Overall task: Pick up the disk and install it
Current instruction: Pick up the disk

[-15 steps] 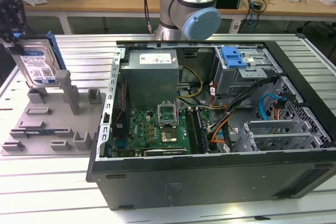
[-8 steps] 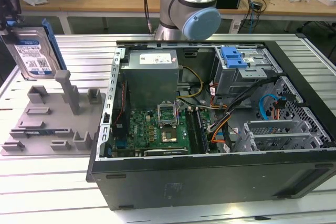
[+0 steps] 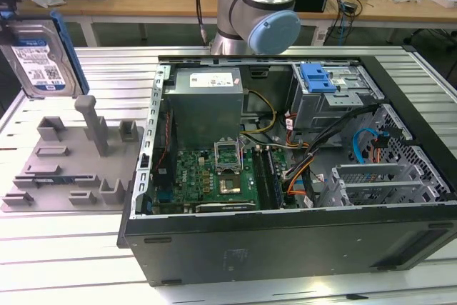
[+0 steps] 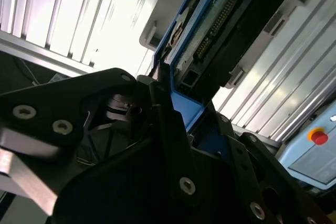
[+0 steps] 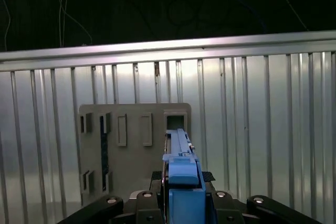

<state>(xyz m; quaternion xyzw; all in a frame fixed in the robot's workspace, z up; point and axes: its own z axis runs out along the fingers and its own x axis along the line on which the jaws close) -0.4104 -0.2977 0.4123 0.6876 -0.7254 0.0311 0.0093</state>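
Disk (image 5: 179,148) gripped inside the claw (image 5: 182,178).

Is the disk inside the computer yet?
Out. The disk hangs upright over the grey tray, clamped in the gripper, beside the open computer case.

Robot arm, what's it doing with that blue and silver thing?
The robot arm is holding the disk up in the air. Its fingers are clamped on the disk's blue frame. The disk hangs above the grey holder tray, at the exterior view's left of the open computer case. It is not inside the computer yet.
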